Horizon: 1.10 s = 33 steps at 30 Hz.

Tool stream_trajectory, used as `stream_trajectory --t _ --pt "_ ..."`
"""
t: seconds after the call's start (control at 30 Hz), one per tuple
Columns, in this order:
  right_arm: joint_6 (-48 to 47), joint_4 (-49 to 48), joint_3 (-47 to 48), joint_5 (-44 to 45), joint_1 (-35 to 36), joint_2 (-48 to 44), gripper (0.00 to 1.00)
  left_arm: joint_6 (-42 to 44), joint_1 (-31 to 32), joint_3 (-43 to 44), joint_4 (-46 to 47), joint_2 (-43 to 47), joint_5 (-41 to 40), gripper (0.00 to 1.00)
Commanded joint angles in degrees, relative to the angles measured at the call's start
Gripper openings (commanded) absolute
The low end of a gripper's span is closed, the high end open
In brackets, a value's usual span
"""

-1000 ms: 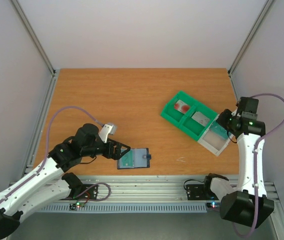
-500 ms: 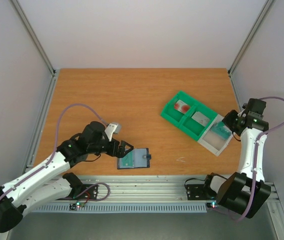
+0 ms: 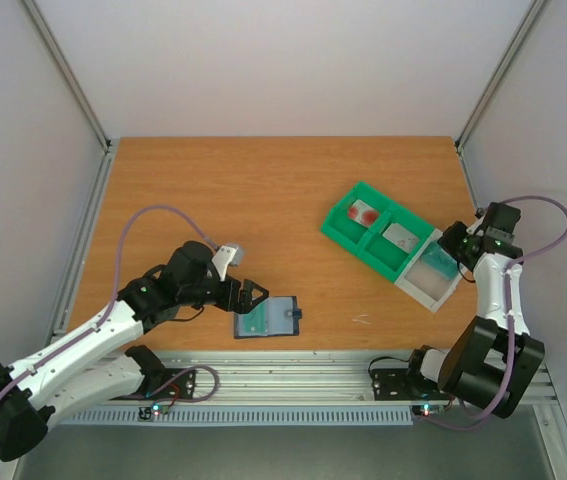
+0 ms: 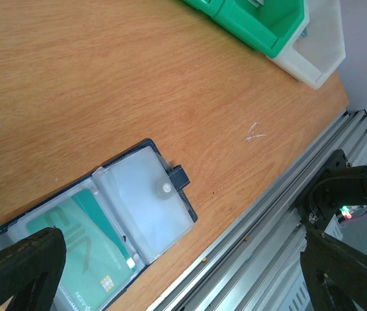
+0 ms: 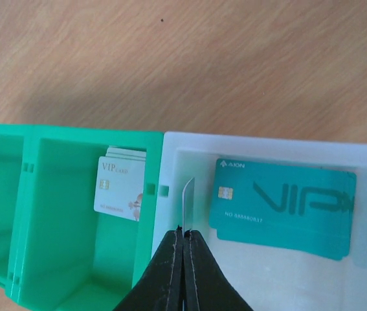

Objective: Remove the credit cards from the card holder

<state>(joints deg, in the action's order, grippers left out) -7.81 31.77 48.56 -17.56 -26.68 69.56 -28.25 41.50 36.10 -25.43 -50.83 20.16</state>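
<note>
Your right jaws are pinched shut on a thin whitish card (image 5: 188, 194) (edge-on, so its face is hidden). They hold it upright over the wall between the green compartmented plastic tray (image 5: 92, 139) and the white bin (image 5: 267, 144) beside it, probably to sort it. Your left jaws gape wide, well above the slate-blue bifold card holder (image 4: 138, 201). It lies open near the front edge of the wooden table (image 3: 213, 200), with teal cards (image 4: 92, 243) in its pocket, ready for a pull.

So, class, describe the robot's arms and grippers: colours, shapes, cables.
Both the left arm and right arm have white shells with black joints; a lilac cable loops along each. The left gripper and right gripper are black, two-fingered.
</note>
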Motion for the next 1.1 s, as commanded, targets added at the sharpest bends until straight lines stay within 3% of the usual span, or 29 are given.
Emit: stream_trajectory --t 0.0,0.47,1.07 --pt "-2.3 -4.6 0.0 -0.3 -0.4 1.2 0.01 0.6 -0.2 -0.7 3.0 -0.1 0.0 0.99" --pt "-2.2 -5.1 0.8 -0.2 -0.4 6.3 0.04 1.2 -0.4 0.5 1.0 0.2 1.2 0.99" --pt "-2.7 -3.0 1.6 5.9 -0.4 10.1 0.1 0.7 -0.7 -0.5 3.3 -0.9 1.9 0.99"
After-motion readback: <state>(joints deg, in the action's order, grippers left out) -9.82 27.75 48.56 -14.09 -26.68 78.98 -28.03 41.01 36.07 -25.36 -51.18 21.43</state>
